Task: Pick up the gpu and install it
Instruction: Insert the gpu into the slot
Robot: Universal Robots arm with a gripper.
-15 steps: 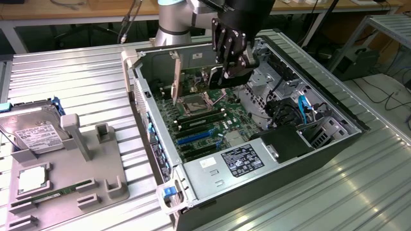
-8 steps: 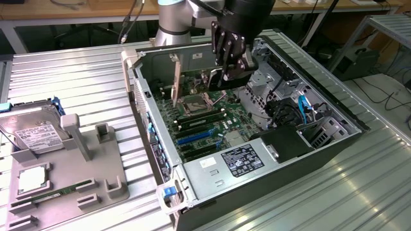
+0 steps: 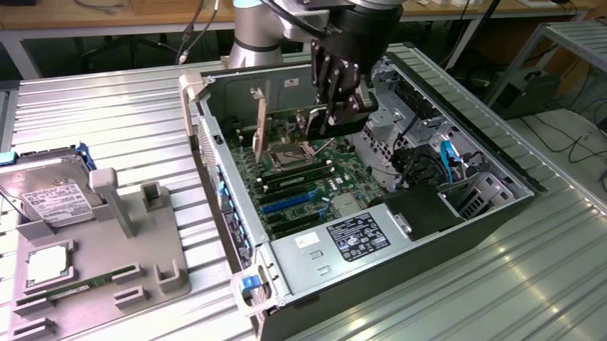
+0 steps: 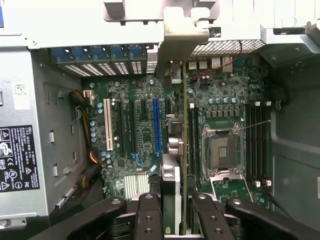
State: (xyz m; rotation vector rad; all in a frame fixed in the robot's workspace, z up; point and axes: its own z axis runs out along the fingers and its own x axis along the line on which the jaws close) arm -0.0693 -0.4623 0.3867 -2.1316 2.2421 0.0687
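Counted: one arm, one gripper (image 4: pixel 175 212), one gpu (image 4: pixel 171 185), one open computer case (image 3: pixel 462 114).

The gpu is clamped edge-on between the two inner fingers (image 4: pixel 149 215), with the jaws narrow and closed on the card. The card is held upright over the motherboard (image 4: pixel 140 130), in the gap between the single blue slot (image 4: pixel 157 125) and the single CPU socket (image 4: pixel 220 150). Its end bracket (image 4: pixel 182 35) is placed at the case's slotted wall, on the exterior view's left side of the case. The card edge is not yet seated in a slot.

One white slot (image 4: pixel 107 127) and one small finned heatsink (image 4: pixel 136 184) are also seen on the board.

One power supply (image 3: pixel 356 238) is mounted at the near end of the case. One black label with white print and warning triangles is carried on it, but the text is too small to be read.

Outside the case, at the exterior view's left: one gray fixture (image 3: pixel 142 249) on the slatted metal table (image 3: pixel 114 106), one hard drive (image 3: pixel 47 195) with a white label, and one green memory stick (image 3: pixel 81 288). No writing on these can be made out, and no brand name can be read anywhere.
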